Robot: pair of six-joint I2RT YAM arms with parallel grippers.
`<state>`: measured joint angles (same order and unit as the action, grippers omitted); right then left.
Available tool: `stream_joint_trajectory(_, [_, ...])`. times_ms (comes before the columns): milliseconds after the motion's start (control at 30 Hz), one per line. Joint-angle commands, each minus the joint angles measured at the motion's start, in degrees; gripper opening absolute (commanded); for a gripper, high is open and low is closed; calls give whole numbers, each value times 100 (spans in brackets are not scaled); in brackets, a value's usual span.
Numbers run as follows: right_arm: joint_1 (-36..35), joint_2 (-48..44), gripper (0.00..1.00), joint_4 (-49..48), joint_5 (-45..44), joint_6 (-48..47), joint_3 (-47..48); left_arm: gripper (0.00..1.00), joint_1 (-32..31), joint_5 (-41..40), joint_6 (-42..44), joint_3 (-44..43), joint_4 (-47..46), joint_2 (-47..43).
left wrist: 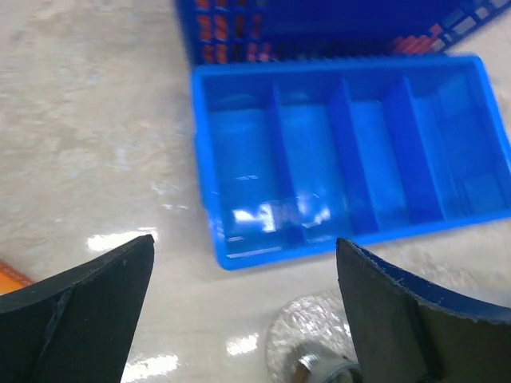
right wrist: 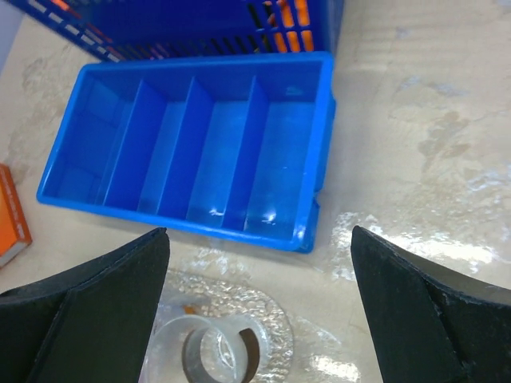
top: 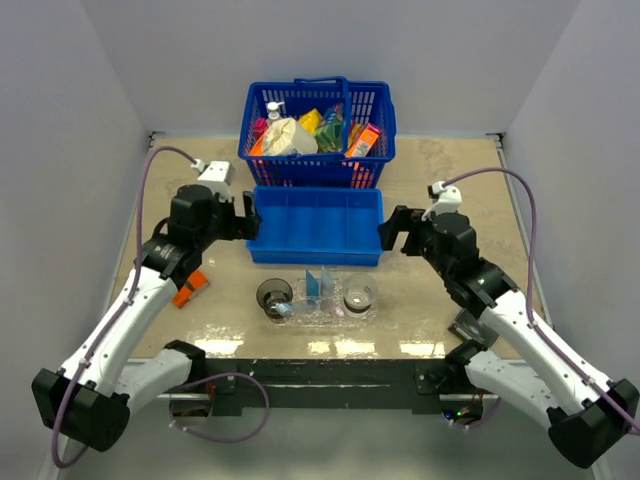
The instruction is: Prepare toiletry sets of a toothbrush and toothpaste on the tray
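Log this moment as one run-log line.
left pincer: open, empty | right pincer: open, empty | blue bin: compartments empty | tray: two cups on it

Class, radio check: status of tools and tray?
Left tool open, empty. Right tool open, empty. Clear bumpy oval plastic tray holds two smoky clear cups. Nothing obstructing.

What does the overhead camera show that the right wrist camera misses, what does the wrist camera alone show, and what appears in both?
Only overhead: both whole arms, the left gripper, the pump bottle in the basket, and a second cup at the left end of the tray. Only the right wrist: the right gripper seen from behind its wide-spread fingers, and a look down into the right cup. Both: the blue divided bin, the basket's wall, the bumpy clear tray and that cup.
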<state>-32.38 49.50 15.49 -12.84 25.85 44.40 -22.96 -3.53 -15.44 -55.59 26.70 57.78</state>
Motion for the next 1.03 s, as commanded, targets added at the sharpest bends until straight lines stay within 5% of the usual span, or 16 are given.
stream_joint_trajectory(0, [599, -194, 98, 278, 212, 17, 446, 100, 993, 309, -64, 408, -1254, -415])
stream_joint_trajectory(133, [830, -615, 98, 709, -182, -88, 710, 100, 1715, 327, -21, 794, -1439, -793])
stream_joint_trajectory(467, [821, -1609, 98, 1018, -1211, -589, 825, 100, 1716, 379, 278, 1367, -2134, -1839])
stream_joint_trajectory(1000, [830, -1627, 98, 939, -1133, -713, 710, 100, 1716, 239, 331, 1507, -2195, -2051])
